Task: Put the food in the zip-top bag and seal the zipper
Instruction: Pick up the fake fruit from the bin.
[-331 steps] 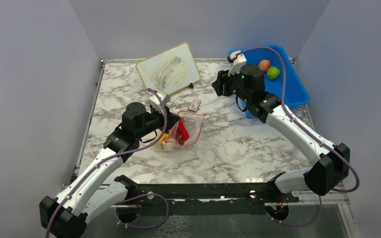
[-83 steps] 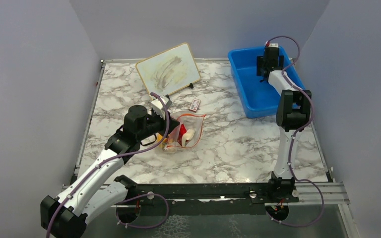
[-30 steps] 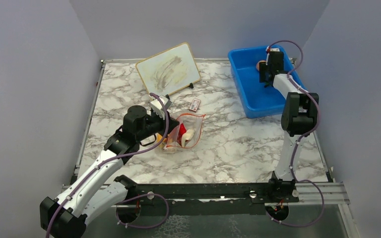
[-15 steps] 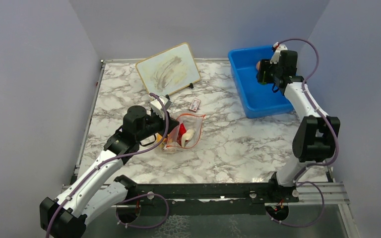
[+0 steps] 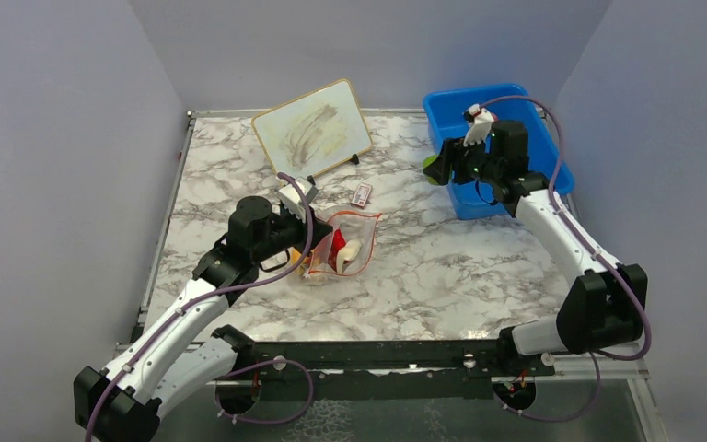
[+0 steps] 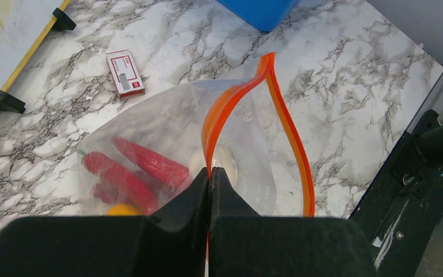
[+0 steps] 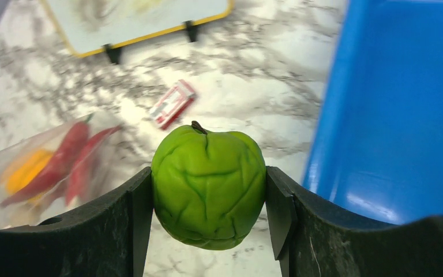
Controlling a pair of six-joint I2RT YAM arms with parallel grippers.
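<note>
Green fruit in right tool, stem outward; left tool pinches zipper.

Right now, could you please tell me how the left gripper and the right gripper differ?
The left gripper has its jaws pressed together on the zipper edge of the zip-top bag. The right gripper has its jaws wide around the green round fruit. The left gripper sits mid-table at the bag, while the right gripper is beside the blue bin. Both are gripping something.
</note>
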